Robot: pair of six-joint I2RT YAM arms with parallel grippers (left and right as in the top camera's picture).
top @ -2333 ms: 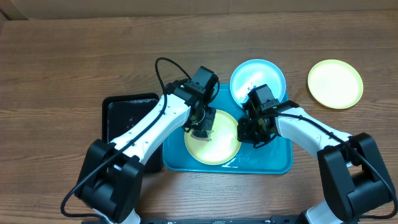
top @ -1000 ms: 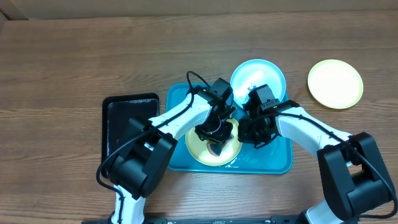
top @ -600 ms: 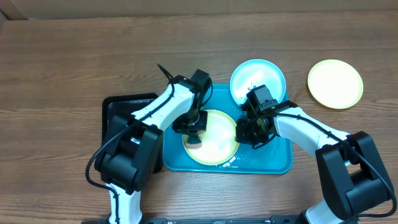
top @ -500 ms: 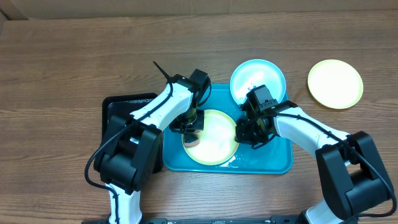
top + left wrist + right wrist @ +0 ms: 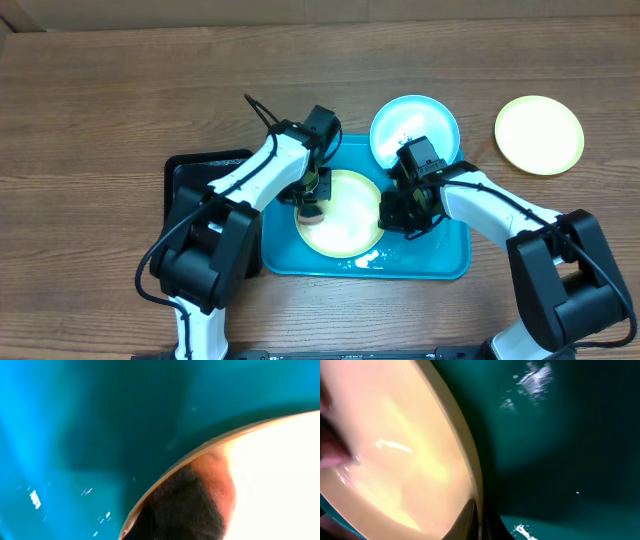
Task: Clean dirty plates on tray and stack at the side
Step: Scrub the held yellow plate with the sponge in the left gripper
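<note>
left gripper [image 5: 312,204] sits on plate [image 5: 348,225] left edge, right gripper [image 5: 402,216] at right rim, plate middle between them. either claw open or clamped? can't tell tbh

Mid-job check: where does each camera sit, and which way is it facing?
Overhead: fixed above the wooden table, looking straight down; both white arms, left hand and right hand show.
Left wrist: close above the turquoise rectangular plastic tray, facing the rim of the pale yellow-green round plastic plate; own fingers unclear.
Right wrist: close, facing the same rim; fingers unclear.
Shared: both wrist views show that plate on that tray.
</note>
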